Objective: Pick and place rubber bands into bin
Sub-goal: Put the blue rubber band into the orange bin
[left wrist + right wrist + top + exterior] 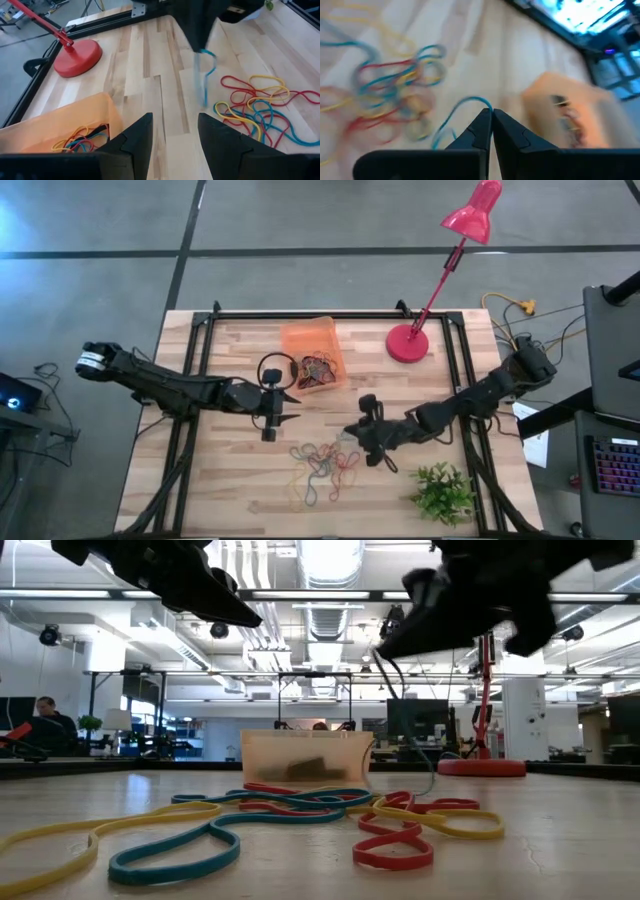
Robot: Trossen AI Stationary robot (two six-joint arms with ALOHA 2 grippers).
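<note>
Rubber bands, thin coloured elastic loops (320, 465), lie tangled on the wooden bench (230, 480); one thin blue band (204, 75) hangs lengthwise downward, pinched in the right end effector (491, 116). Left end effector (174, 131) gapes empty beside the translucent orange rectangular bin (312, 352).

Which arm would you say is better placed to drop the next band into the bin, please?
Right: its hand is shut on a blue band lifted off the pile. The left hand is open and empty beside the bin.

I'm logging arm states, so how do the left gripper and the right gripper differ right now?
The left gripper is open and empty, near the bin. The right gripper is shut on a blue rubber band, which dangles above the pile of rubber bands. Both have dark fingers and hover over the table.
</note>
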